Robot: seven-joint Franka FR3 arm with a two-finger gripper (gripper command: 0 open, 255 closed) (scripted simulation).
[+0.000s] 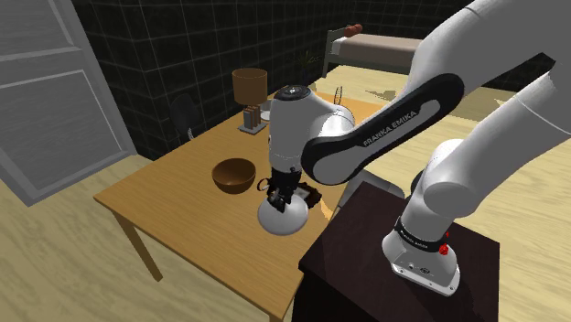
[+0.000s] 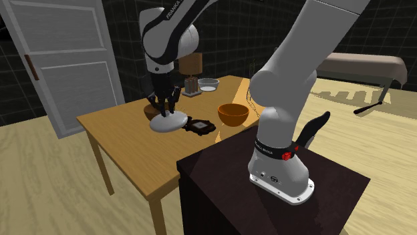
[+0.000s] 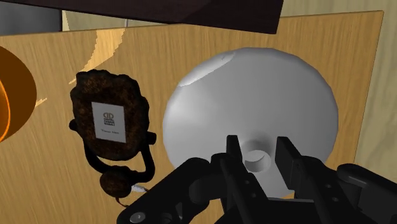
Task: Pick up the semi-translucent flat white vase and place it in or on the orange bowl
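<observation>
Pinching white vase (image 3: 248, 95) by the neck, black pincer (image 3: 259, 149), orange bowl (image 3: 9, 95) cut off

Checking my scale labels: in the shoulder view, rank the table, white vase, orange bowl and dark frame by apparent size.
1. table
2. white vase and orange bowl, about alike
3. dark frame, partly hidden

Lighting's flat and even, typical sim render. The wooden surface (image 1: 165, 197) and the floor (image 1: 55, 238) come out warm and bright, with paler patches near the bed (image 1: 384, 46). The tiled walls (image 1: 165, 55) and stand (image 1: 366, 256) stay really dark. The vase (image 3: 248, 95) has a soft sheen along one edge and greys off toward the gripper (image 3: 257, 149).
</observation>
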